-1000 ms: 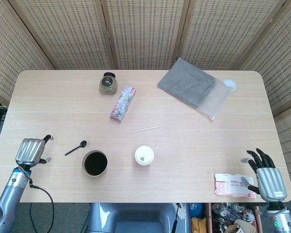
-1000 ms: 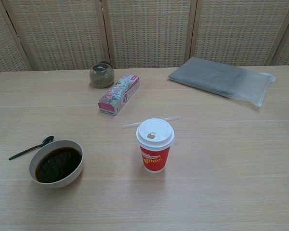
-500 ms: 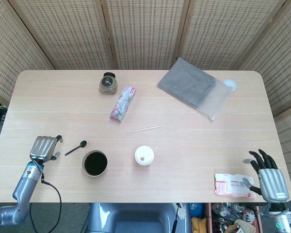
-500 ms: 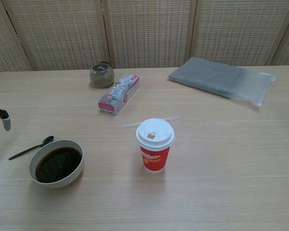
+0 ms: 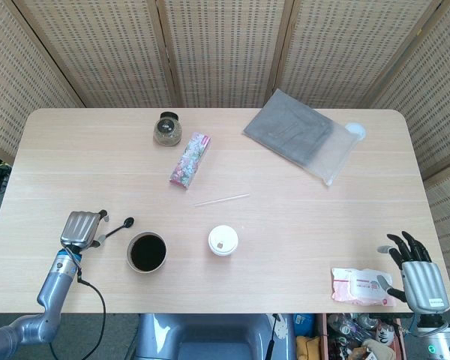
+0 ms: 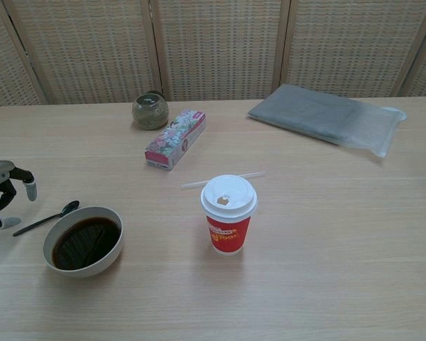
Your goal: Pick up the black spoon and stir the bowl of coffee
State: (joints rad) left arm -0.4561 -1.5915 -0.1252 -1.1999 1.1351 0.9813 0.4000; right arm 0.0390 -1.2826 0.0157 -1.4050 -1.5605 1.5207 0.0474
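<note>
The black spoon [image 5: 118,227] [image 6: 45,218] lies flat on the table just left of the bowl of coffee [image 5: 147,252] [image 6: 84,241], its round end toward the bowl. My left hand [image 5: 82,228] [image 6: 3,192] hovers over the handle end with its fingers apart and nothing in them; whether it touches the spoon I cannot tell. My right hand [image 5: 421,274] hangs open off the table's near right corner, seen only in the head view.
A lidded red paper cup [image 6: 228,214] stands right of the bowl, a white straw [image 6: 222,179] behind it. A floral box [image 5: 190,160], a small jar [image 5: 166,128], a grey pouch [image 5: 298,134] and a wipes packet [image 5: 362,286] also lie on the table.
My left hand has moved right, from the table's left edge to the spoon's handle end, and entered the chest view. The right hand has stayed in place.
</note>
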